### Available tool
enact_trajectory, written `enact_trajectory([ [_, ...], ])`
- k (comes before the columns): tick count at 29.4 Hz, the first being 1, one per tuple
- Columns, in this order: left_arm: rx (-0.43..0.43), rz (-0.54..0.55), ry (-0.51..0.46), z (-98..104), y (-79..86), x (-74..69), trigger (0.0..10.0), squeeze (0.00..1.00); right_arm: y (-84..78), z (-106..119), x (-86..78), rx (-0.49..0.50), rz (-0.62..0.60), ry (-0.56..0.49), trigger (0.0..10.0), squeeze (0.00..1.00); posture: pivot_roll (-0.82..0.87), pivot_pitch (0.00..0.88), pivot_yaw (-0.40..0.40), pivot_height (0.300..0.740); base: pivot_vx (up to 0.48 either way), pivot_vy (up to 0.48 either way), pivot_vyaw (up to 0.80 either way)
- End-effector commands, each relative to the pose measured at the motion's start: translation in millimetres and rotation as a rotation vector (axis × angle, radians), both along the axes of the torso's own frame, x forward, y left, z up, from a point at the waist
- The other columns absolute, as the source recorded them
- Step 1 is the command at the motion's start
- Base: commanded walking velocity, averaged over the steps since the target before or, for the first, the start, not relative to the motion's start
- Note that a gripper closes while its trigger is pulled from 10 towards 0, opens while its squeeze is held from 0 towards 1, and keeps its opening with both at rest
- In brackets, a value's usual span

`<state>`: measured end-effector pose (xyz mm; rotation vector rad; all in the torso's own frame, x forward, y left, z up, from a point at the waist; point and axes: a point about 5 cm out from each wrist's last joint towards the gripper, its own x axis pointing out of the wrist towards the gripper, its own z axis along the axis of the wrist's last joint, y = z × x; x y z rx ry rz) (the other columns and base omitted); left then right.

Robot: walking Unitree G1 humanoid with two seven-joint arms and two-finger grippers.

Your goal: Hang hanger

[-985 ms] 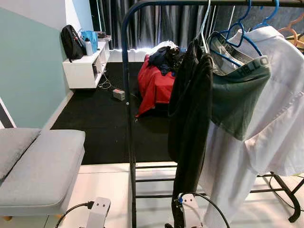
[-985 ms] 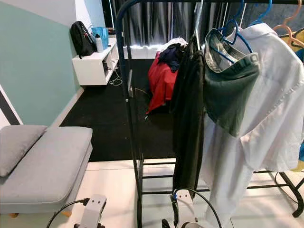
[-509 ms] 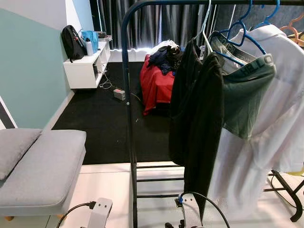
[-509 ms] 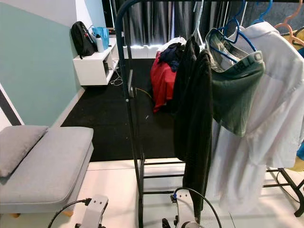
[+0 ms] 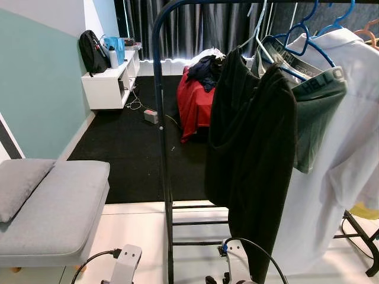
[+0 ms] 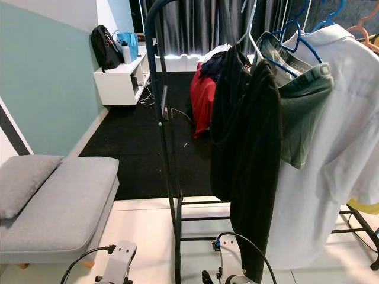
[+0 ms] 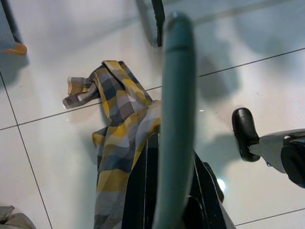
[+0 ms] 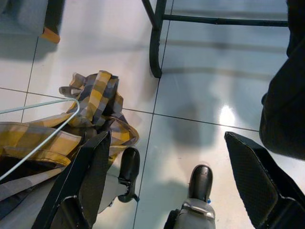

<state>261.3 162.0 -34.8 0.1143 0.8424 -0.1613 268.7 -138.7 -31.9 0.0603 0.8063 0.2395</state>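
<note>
A teal hanger (image 7: pixel 175 119) runs straight up from my left gripper (image 7: pixel 174 195), which is shut on it low over the white tile floor. A yellow and grey plaid shirt (image 7: pixel 116 143) droops from that hanger onto the floor. The same plaid shirt (image 8: pixel 95 102) and a thin pale hanger wire (image 8: pixel 47 107) lie beside my right gripper (image 8: pixel 167 138), which is wide open with nothing between its fingers. Ahead stands the dark clothes rack (image 5: pixel 157 89) with a black garment (image 5: pixel 254 154), green shorts (image 5: pixel 320 112) on a blue hanger and a white shirt (image 5: pixel 349 177).
A grey bench seat (image 5: pixel 53 207) stands at my left. One rack foot (image 8: pixel 155 47) rests on the tiles close to the right gripper. Beyond the rack are a black rug, a red cloth pile (image 5: pixel 192 103) and a white shelf (image 5: pixel 106 86) holding a backpack (image 5: pixel 93 52).
The head view has shifted slightly. The black garment on the rack has swung round and now shows more of its width, covering part of the green shorts.
</note>
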Motion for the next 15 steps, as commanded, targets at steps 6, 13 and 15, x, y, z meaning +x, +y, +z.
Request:
enact_trajectory([
  [6,0.027,0.007,0.025,-2.1,8.3,-2.6,10.0,0.00,2.3,-0.8,-0.6,0.012,-0.009,0.011,10.0,0.00,0.07,0.077,0.046,0.740,0.000,0.000,0.00],
  [13,0.026,0.014,0.028,-3.1,9.0,-4.0,10.0,0.00,2.1,-1.7,-1.8,0.014,-0.014,0.015,10.0,0.00,0.07,0.066,0.042,0.740,0.000,0.000,0.00],
  [15,0.027,0.015,0.030,-3.4,9.8,-4.5,10.0,0.00,2.6,-2.2,-2.4,0.015,-0.015,0.016,10.0,0.00,0.07,0.066,0.042,0.740,0.000,0.000,0.00],
])
